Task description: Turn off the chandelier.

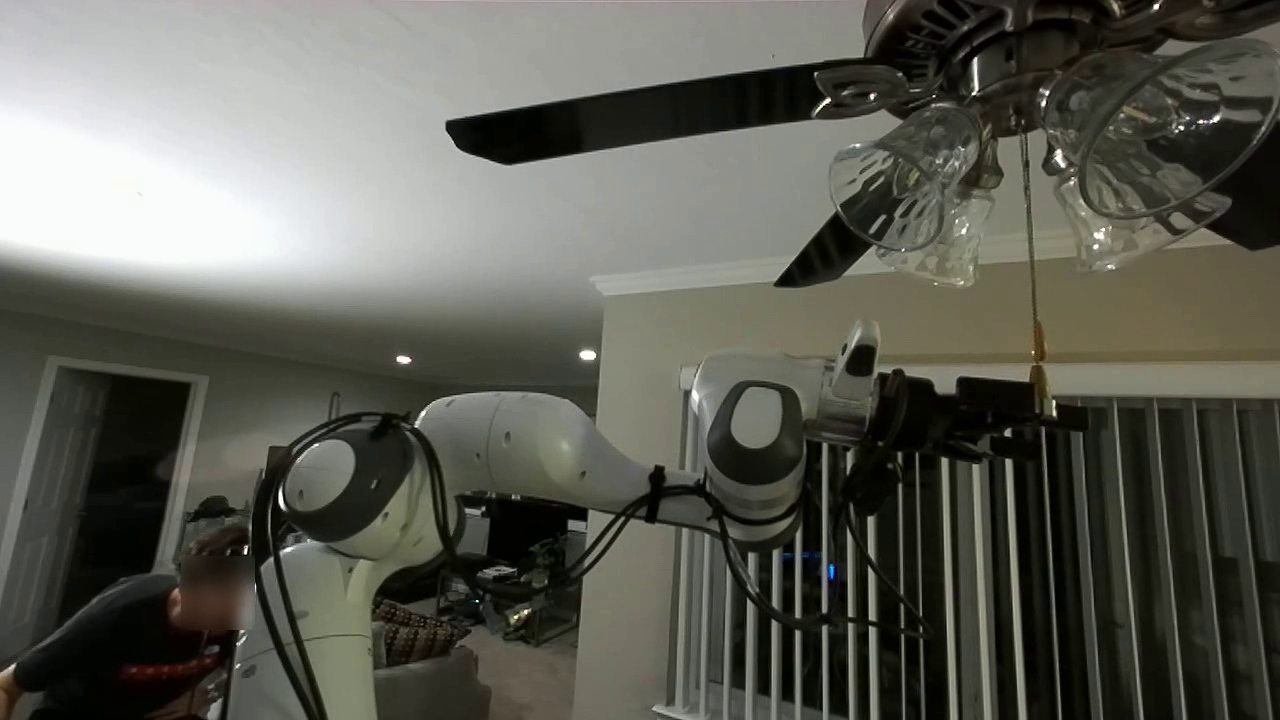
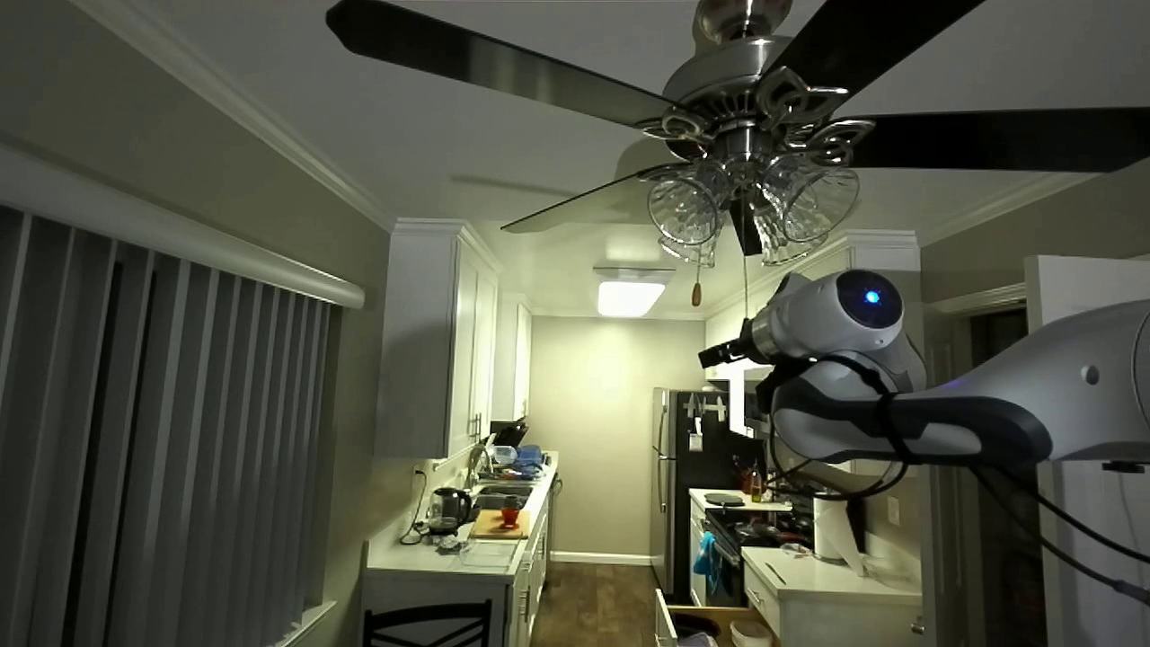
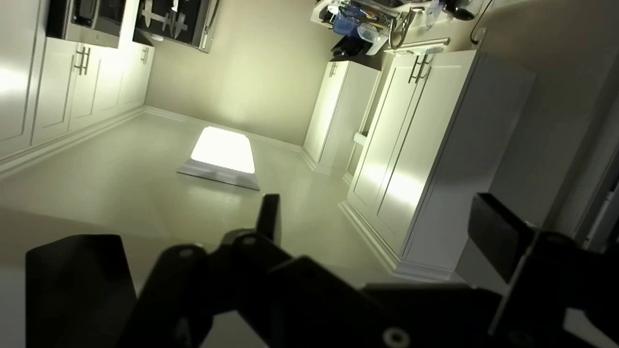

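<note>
The chandelier [image 1: 1020, 95] hangs at the upper right, with clear rippled glass shades on a metal hub and dark blades; its bulbs look unlit. It also shows in an exterior view [image 2: 746, 144]. A thin pull chain [image 1: 1028, 230] hangs from its hub and ends in an amber tassel [image 1: 1039, 345]. A second pull has a wooden end [image 2: 696, 295]. My gripper [image 1: 1055, 418] is below the chandelier, at the height of the tassel's lower end, which overlaps the fingers. In the wrist view my gripper [image 3: 375, 208] is open, with no chain visible between its fingers.
Dark fan blades [image 1: 660, 110] spread above the arm. Vertical blinds [image 1: 950, 580] stand behind the gripper. A person [image 1: 130, 640] is at the lower left, near the arm's base. White cabinets [image 3: 411, 154] and a lit kitchen ceiling light [image 3: 223, 150] lie farther off.
</note>
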